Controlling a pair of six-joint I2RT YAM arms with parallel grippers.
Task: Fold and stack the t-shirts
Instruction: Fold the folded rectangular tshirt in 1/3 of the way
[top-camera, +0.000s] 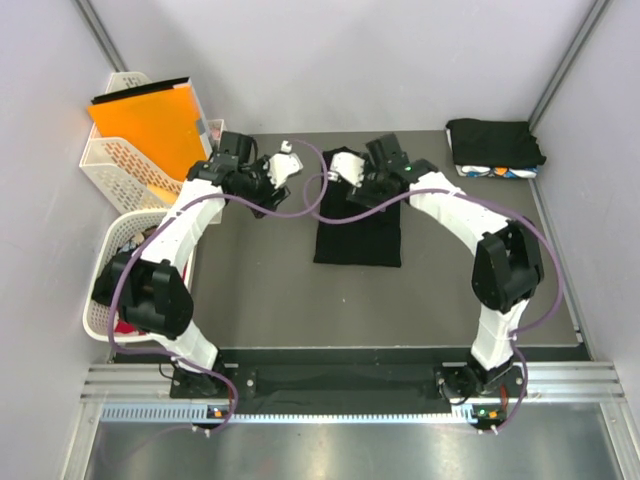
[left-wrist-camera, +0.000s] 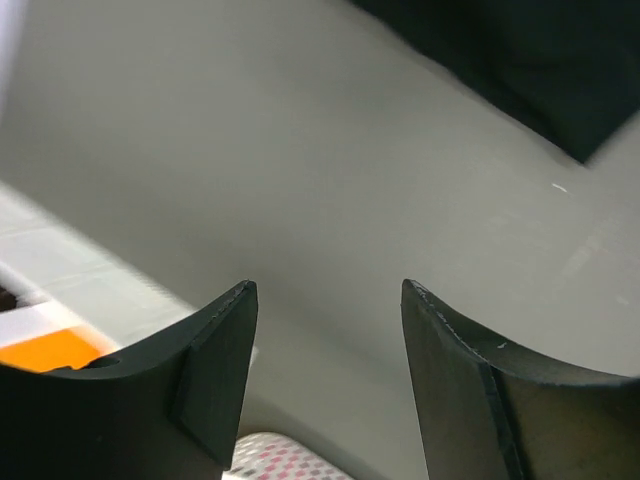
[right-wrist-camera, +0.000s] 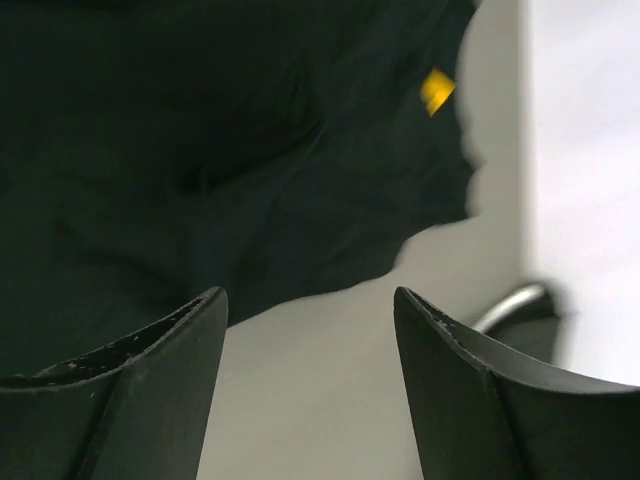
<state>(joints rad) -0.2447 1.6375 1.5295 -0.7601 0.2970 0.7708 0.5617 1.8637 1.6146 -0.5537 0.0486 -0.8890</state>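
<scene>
The dark desk (top-camera: 260, 290) fills most of the top view. A black t-shirt (top-camera: 358, 235) lies near its middle, folded into a long narrow strip that runs away from the arms. At the left edge stand two white lattice baskets (top-camera: 100, 300). The nearer one holds bundled cloth, and the farther one carries an orange folder (top-camera: 150, 125). In the far right corner sits a folded stack (top-camera: 494, 145), with a black shirt on top of a white-blue patterned one. The left gripper (left-wrist-camera: 328, 290) hangs over bare desk to the left of the strip, its jaws apart and holding nothing. The right gripper (right-wrist-camera: 310, 295) hovers at the strip's far end with its jaws also apart, and the black cloth's edge and desk show between them. A small yellow label (right-wrist-camera: 436, 90) shows on the black cloth.
</scene>
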